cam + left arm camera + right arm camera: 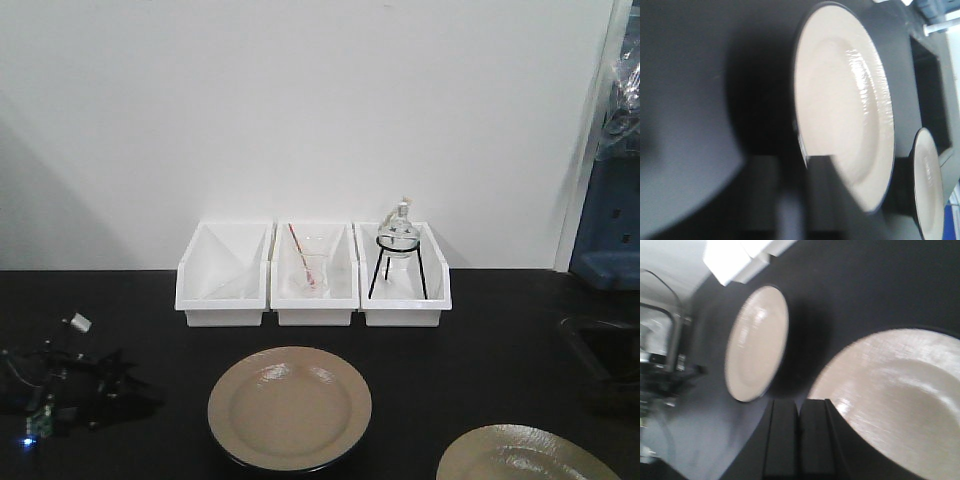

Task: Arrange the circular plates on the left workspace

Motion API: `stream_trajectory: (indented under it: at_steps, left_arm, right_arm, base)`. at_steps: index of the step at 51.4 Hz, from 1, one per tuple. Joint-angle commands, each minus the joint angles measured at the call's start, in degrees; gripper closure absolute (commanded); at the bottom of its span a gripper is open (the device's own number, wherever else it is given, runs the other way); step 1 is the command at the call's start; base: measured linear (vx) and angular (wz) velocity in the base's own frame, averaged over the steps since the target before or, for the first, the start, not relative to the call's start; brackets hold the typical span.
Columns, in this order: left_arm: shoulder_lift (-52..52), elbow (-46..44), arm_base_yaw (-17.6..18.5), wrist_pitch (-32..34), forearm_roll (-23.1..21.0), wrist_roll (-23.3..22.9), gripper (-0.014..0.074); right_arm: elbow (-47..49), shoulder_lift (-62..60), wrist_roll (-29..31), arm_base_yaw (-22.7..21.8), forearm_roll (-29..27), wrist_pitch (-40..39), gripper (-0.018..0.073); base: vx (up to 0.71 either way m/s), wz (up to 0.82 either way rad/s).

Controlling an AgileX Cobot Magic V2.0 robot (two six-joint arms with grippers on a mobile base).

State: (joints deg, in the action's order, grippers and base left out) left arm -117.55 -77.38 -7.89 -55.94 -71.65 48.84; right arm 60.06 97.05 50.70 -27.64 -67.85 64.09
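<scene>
Front view: the first round tan plate with a dark underside [290, 408] lies flat on the matte black countertop [480, 310], centred and just in front of the middle of three white rectangular bins. The second identical tan plate [525, 455] sits to its right at the lower edge of the frame, partly cut off and apart from the first. The left gripper [125, 385] rests low over the counter at far left, clear of the first plate. Its wrist view is blurred and shadowed, so I cannot tell how far its jaws are parted. The right gripper [799, 440] has its two dark fingers pressed together with only a hairline seam between them and nothing held. The second plate's rim lies just beside them. The left bin [222, 275] looks bare. The middle bin [315, 275] holds a clear glass vessel with a red-tipped rod [312, 272]. The right bin [402, 275] holds a round glass flask on a black tripod stand [399, 245]. A recessed dark sink [600, 350] sits at the right edge.
</scene>
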Motion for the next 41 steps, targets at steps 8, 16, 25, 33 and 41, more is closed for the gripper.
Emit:
stream_trajectory:
  at_steps: [8,16,25,33,41]
  left_arm:
    - [11.3,-1.63,-2.63,-8.06,4.75,-1.47,0.0603]
    - [14.63,-1.57,-2.57,-10.93,6.98,-1.53,0.0603]
    - [15.87,-1.53,-2.57,-15.39,7.12,-0.93,0.0603]
    - [15.87,-1.51,-2.57,-16.07,8.76,-0.01,0.0603]
    - [15.87,-1.51,-2.57,-16.01,9.58,-0.07,0.0603]
  right_arm:
    - [1.65,-2.63,-4.62,-0.39,15.79,-8.33,0.055]
    - [1.65,-2.63,-10.79,-0.39,25.43,-11.31,0.0444]
    - [2.32,-1.79,-20.9,-0.39,31.12,-10.47,0.0081]
    - [5.24,2.41,-24.95,-0.39,34.82,-6.32,-0.0048]
    - [8.56,8.19,-23.38,-0.39,33.32,-1.41,-0.0036]
  base:
    - [0.0,0.0]
    - [0.0,0.0]
    - [0.0,0.0]
    - [0.0,0.0]
    - [0.0,0.0]
